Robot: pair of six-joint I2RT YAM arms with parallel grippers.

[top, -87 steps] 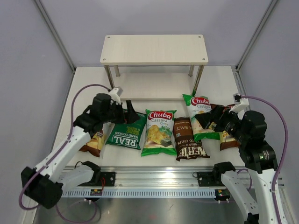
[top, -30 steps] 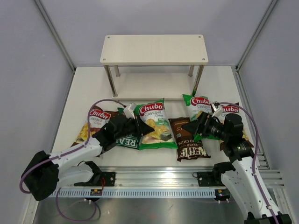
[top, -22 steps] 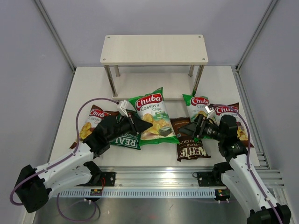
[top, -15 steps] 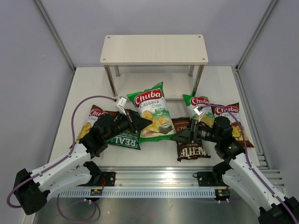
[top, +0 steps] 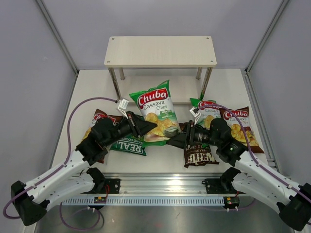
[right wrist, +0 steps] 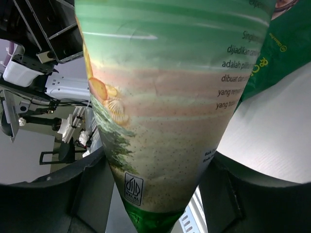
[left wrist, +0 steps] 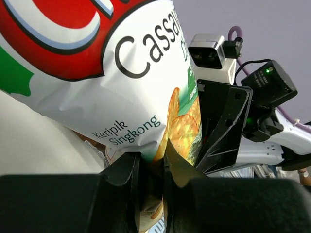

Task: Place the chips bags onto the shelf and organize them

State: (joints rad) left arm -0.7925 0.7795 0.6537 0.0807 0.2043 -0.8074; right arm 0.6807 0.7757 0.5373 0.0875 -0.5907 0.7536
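My left gripper (top: pixel 149 128) (left wrist: pixel 152 158) is shut on the left side edge of a light-green Chuba chips bag (top: pixel 154 110) (left wrist: pixel 97 73), holding it upright above the table in front of the shelf (top: pixel 160 51). My right gripper (top: pixel 176 141) (right wrist: pixel 155 194) has come in from the right. It stands open, with that bag's (right wrist: pixel 165 97) lower corner between its fingers (right wrist: pixel 90 187). On the table lie a dark-green REAL bag (top: pixel 127 144), a dark-brown Kettle bag (top: pixel 199 154), a second light-green Chuba bag (top: pixel 206 108) and two brown-and-white Chuba bags (top: pixel 97 121) (top: pixel 238 127).
The shelf's lower board (top: pixel 184 92) shows behind the lifted bag, between thin metal legs (top: pixel 115 85). A rail (top: pixel 160 187) runs along the near table edge. Grey walls close in the left, right and back sides.
My left gripper has raised the light-green Chuba bag and stood it up. The right arm has swung left to the bag's lower corner, its jaws narrowing around it.
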